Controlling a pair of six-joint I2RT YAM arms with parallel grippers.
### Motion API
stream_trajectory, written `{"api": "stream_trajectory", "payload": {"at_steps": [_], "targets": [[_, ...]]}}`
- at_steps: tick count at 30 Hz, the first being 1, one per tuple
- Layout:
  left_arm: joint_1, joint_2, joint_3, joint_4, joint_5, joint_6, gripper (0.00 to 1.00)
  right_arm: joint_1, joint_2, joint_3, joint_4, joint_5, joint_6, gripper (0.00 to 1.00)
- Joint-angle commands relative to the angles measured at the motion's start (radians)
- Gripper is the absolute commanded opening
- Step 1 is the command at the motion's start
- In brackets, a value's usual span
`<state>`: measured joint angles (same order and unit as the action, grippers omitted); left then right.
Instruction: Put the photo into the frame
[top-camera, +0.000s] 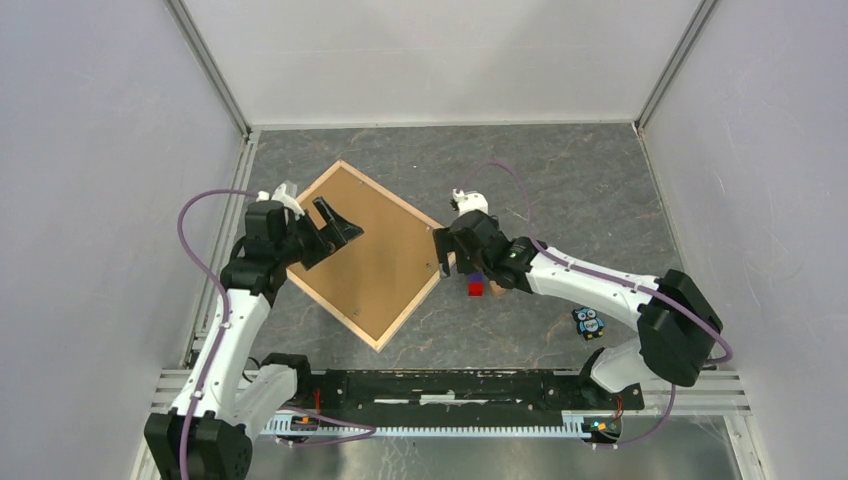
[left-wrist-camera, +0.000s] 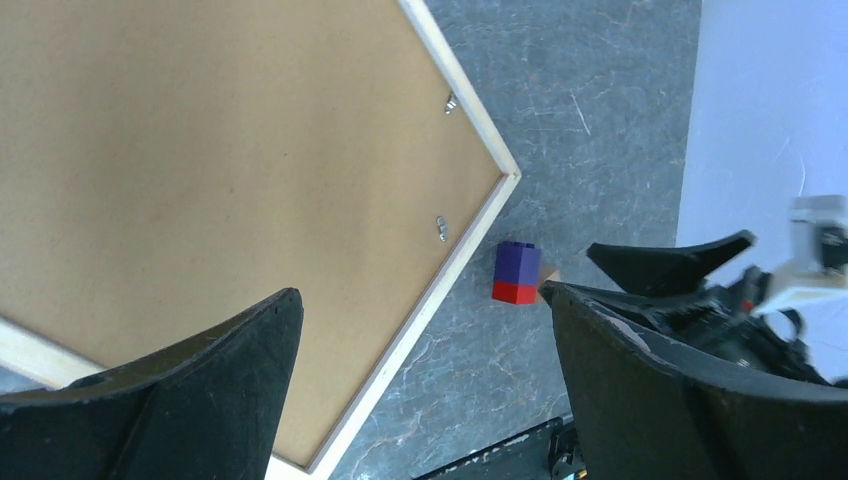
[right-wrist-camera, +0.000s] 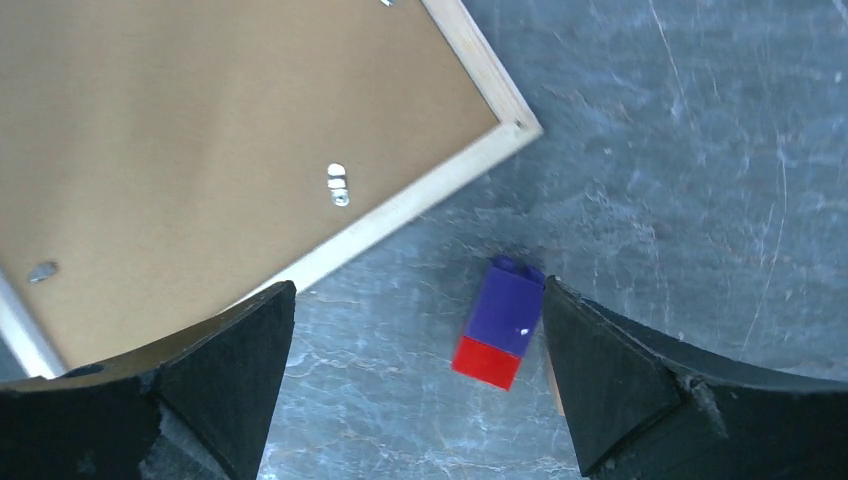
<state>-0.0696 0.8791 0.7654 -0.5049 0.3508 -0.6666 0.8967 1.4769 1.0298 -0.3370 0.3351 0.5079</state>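
Top external view: one frame (top-camera: 410, 311) lies flat on the grey table (top-camera: 580, 190), back side up. One brown board (top-camera: 365, 255) fills it. What is under the board cannot be seen.

There are two claws. The left claw (top-camera: 338, 224) hangs over the left part of the frame, above the board. Its two fingers are spread wide and hold nothing. The right claw (top-camera: 443, 252) hangs over the frame's right corner. It is spread wide too, with nothing in it. The claws are well apart, with the board between them.

The left wrist view has the left claw (left-wrist-camera: 420, 293) looking down on the board (left-wrist-camera: 220, 170) and the pale wood edge of the frame (left-wrist-camera: 411, 330). Two small metal clips (left-wrist-camera: 441, 228) sit on the board near that edge.

In the right wrist view, the frame's corner (right-wrist-camera: 400, 203) is up and to the left of the right claw (right-wrist-camera: 417, 288). One block (right-wrist-camera: 500, 322), half purple and half red, lies on the table between this claw's fingers, close to the right one. It does not touch the frame.

One small black and blue toy (top-camera: 589, 322) sits on the table to the right of the right claw, beside that arm.
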Motion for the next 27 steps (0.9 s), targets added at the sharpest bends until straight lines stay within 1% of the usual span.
{"api": "stream_trajectory", "payload": {"at_steps": [1,6,9,12,14,21,27], "targets": [[-0.038,0.04,0.068,0.098,0.012,0.05,1.0,-0.043,-0.026,-0.08,0.147,-0.038,0.116,0.98],[-0.094,0.128,0.154,0.139,-0.004,0.065,1.0,-0.044,0.068,-0.03,0.095,-0.049,0.224,0.97],[-0.122,0.177,0.202,0.138,-0.031,0.107,1.0,-0.045,0.13,0.018,0.036,-0.008,0.332,0.96],[-0.139,0.203,0.216,0.139,-0.058,0.142,1.0,-0.042,0.189,0.053,-0.017,0.006,0.452,0.94],[-0.141,0.212,0.205,0.146,-0.064,0.16,1.0,-0.041,0.229,0.064,-0.031,0.005,0.502,0.92],[-0.145,0.203,0.164,0.157,-0.018,0.184,1.0,-0.042,0.303,0.078,-0.005,0.037,0.533,0.76],[-0.148,0.194,0.153,0.16,-0.01,0.184,1.0,-0.041,0.339,0.119,-0.046,0.07,0.538,0.75]]}}
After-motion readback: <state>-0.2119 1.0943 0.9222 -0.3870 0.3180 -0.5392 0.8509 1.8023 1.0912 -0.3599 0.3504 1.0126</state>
